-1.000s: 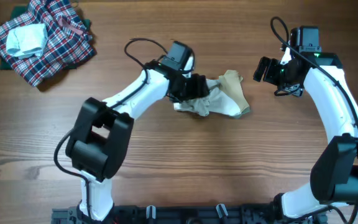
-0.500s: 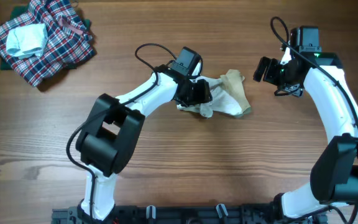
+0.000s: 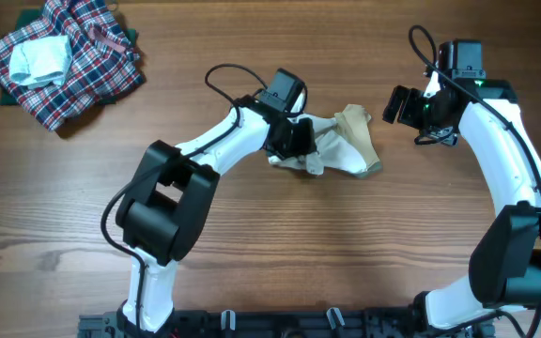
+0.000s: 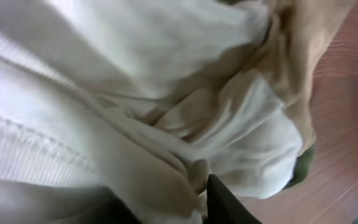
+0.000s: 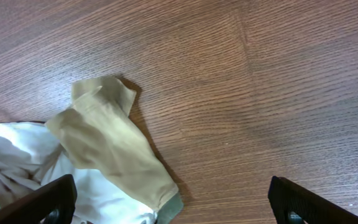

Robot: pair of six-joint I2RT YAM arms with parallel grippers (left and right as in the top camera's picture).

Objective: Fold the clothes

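The white-and-tan garment (image 3: 347, 150) fills the left wrist view. Whether the left pincer (image 3: 294, 141) is clamped on it cannot be told. The right pincer (image 5: 169, 193) gapes apart over the wooden surface (image 5: 291, 74), its fingers (image 5: 48, 199) cropped.

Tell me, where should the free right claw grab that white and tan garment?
Probably the tan part, from above on the right arm's side: it sticks out towards the open right gripper, while the left gripper sits on the white part.
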